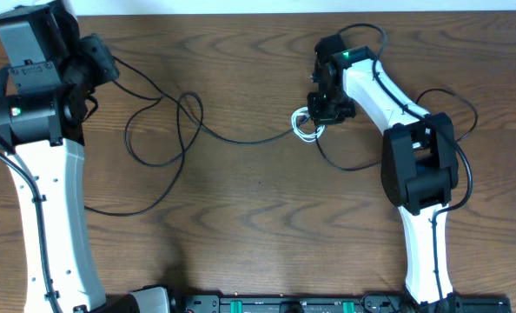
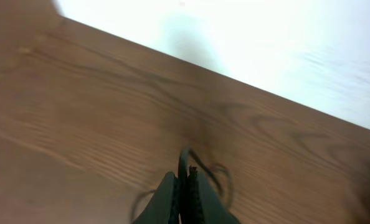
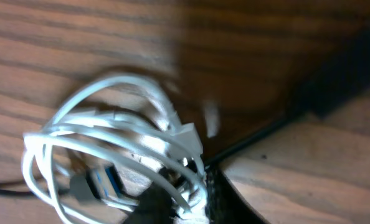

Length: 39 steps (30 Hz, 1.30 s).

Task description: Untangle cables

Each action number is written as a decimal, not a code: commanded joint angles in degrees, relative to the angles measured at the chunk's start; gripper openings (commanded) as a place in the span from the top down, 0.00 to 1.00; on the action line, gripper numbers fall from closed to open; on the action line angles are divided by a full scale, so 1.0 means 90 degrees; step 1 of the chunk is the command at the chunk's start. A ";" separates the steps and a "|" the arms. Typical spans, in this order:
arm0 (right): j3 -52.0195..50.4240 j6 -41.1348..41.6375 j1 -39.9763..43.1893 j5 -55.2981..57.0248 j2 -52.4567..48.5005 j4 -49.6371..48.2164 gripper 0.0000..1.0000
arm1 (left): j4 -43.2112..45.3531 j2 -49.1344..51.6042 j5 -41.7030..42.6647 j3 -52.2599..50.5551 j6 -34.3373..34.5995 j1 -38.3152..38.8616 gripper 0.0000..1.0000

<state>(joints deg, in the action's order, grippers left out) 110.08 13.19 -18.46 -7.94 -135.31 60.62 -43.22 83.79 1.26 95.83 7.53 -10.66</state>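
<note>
A long black cable runs across the table from my left gripper, through wide loops, to a small white cable coil. In the left wrist view the left gripper is shut on the black cable, whose blurred loop lies just beyond. My right gripper is down at the coil. In the right wrist view its fingertips are shut on strands of the white cable; a blue-tipped plug sits inside the coil.
Another thin black cord curves under the right arm. One more strand trails toward the left arm. The table's far edge meets a white surface.
</note>
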 commanded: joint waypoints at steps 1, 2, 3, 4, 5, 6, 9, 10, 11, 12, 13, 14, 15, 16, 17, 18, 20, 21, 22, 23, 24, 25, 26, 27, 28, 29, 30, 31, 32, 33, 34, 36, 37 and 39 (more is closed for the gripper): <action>0.0039 0.0185 0.0015 0.0495 -0.0056 -0.0022 0.99 | 0.0053 0.0002 -0.1192 0.0078 0.0095 -0.0005 0.92; 0.0051 0.0313 0.0056 0.0682 -0.0044 -0.0012 0.99 | 0.0051 0.0029 -0.1513 0.0078 0.0170 -0.0005 0.92; 0.0083 0.0374 0.0104 0.0746 -0.0029 0.0010 0.99 | 0.0046 0.0063 -0.1802 0.0078 0.0282 -0.0005 0.93; 0.0136 0.0393 0.0165 0.0748 -0.0007 0.0046 0.99 | 0.0039 0.0102 -0.2174 0.0078 0.0457 -0.0005 0.92; 0.0214 0.0393 0.0238 0.0748 0.0007 0.0095 0.99 | 0.0024 0.0151 -0.2579 0.0078 0.0614 -0.0005 0.92; 0.0413 0.0393 0.0386 0.0748 0.0070 0.0250 0.99 | 0.0017 0.0226 -0.2990 0.0078 0.0758 -0.0005 0.92; 0.0857 0.0391 0.0680 0.0748 0.0221 0.0595 0.99 | 0.0012 0.0355 -0.3429 0.0073 0.0792 -0.0005 0.92; 0.1035 0.0391 0.0794 0.0746 0.0306 0.0726 0.99 | 0.0000 0.0401 -0.3558 0.0073 0.0843 -0.0005 0.93; 0.1205 0.0389 0.0911 0.0746 0.0374 0.0838 0.99 | -0.0002 0.0447 -0.3633 0.0073 0.0850 -0.0005 0.93; 0.1377 0.0389 0.1025 0.0733 0.0459 0.0959 0.99 | -0.0002 0.0508 -0.3696 0.0073 0.0850 -0.0005 0.92; 0.1566 0.0376 0.1154 0.0690 0.0546 0.1093 0.99 | -0.0002 0.0551 -0.3728 0.0073 0.0848 -0.0005 0.92; 0.1710 0.0328 0.1260 0.0622 0.0636 0.1205 0.99 | -0.0002 0.0605 -0.3764 0.0073 0.0850 -0.0005 0.92; 0.1824 0.0245 0.1360 0.0525 0.0716 0.1294 0.99 | -0.0002 0.0646 -0.3767 0.0073 0.0850 -0.0005 0.92; 0.1909 0.0160 0.1455 0.0440 0.0806 0.1375 0.99 | -0.0002 0.0692 -0.3767 0.0073 0.0850 -0.0005 0.92; 0.1960 0.0107 0.1542 0.0376 0.0889 0.1438 0.99 | -0.0002 0.0731 -0.3767 0.0073 0.0850 -0.0005 0.92; 0.1984 0.0049 0.1642 0.0323 0.0988 0.1501 0.99 | -0.0002 0.0763 -0.3767 0.0073 0.0850 -0.0005 0.93; 0.1984 -0.0024 0.1787 0.0328 0.1129 0.1608 0.99 | 0.0022 0.0801 -0.3808 0.0073 0.0848 -0.0005 0.92; 0.1982 -0.0066 0.1858 0.0321 0.1171 0.1671 0.99 | 0.0029 0.0816 -0.3849 0.0073 0.0848 -0.0012 0.92; 0.1984 -0.0117 0.1919 0.0321 0.1188 0.1732 0.99 | 0.0049 0.0818 -0.3925 0.0073 0.0848 -0.0032 0.93; 0.1982 -0.0194 0.1979 0.0333 0.1207 0.1809 0.99 | 0.0061 0.0818 -0.4051 0.0073 0.0845 -0.0063 0.92; 0.1982 -0.0219 0.2050 0.0384 0.1207 0.1902 0.99 | 0.0073 0.0818 -0.4189 0.0073 0.0845 -0.0104 0.93; 0.1982 -0.0231 0.2115 0.0435 0.1207 0.1970 0.99 | 0.0083 0.0818 -0.4308 0.0073 0.0845 -0.0163 0.93; 0.1982 -0.0233 0.2188 0.0481 0.1205 0.2018 0.99 | 0.0095 0.0818 -0.4391 0.0073 0.0845 -0.0260 0.92; 0.1982 -0.0233 0.2268 0.0488 0.1205 0.2042 0.99 | 0.0095 0.0818 -0.4384 0.0073 0.0845 -0.0357 0.92; 0.1982 -0.0233 0.2378 0.0483 0.1205 0.2052 0.99 | 0.0087 0.0818 -0.4369 0.0073 0.0848 -0.0491 0.92; 0.1979 -0.0233 0.2429 0.0483 0.1205 0.2052 0.99 | 0.0080 0.0818 -0.4369 0.0073 0.0848 -0.0559 0.92; 0.1979 -0.0233 0.2516 0.0459 0.1205 0.2055 0.99 | 0.0073 0.0818 -0.4357 0.0073 0.0850 -0.0658 0.92; 0.1982 -0.0238 0.2584 0.0408 0.1205 0.2059 0.99 | 0.0073 0.0821 -0.4354 0.0073 0.0850 -0.0748 0.93; 0.1979 -0.0240 0.2647 0.0384 0.1205 0.2079 0.99 | 0.0073 0.0821 -0.4357 0.0073 0.0850 -0.0838 0.92; 0.1979 -0.0262 0.2703 0.0386 0.1207 0.2101 0.99 | 0.0073 0.0823 -0.4354 0.0073 0.0850 -0.0933 0.92; 0.1979 -0.0289 0.2764 0.0393 0.1205 0.2113 0.99 | 0.0075 0.0823 -0.4357 0.0073 0.0850 -0.1010 0.92; 0.1977 -0.0284 0.2890 0.0308 0.1205 0.2125 0.99 | 0.0070 0.0823 -0.4265 0.0073 0.0872 -0.1146 0.93; 0.1974 -0.0294 0.2941 0.0155 0.1205 0.2123 0.99 | 0.0066 0.0823 -0.4053 0.0073 0.0869 -0.1197 0.93; 0.1967 -0.0542 0.2970 -0.0301 0.1202 0.2120 0.99 | 0.0010 0.0823 -0.3410 0.0073 0.0867 -0.1251 0.92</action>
<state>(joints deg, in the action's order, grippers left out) 127.50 10.98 8.23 -6.17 -124.44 79.61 -42.78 90.89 -34.44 95.83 14.87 -21.45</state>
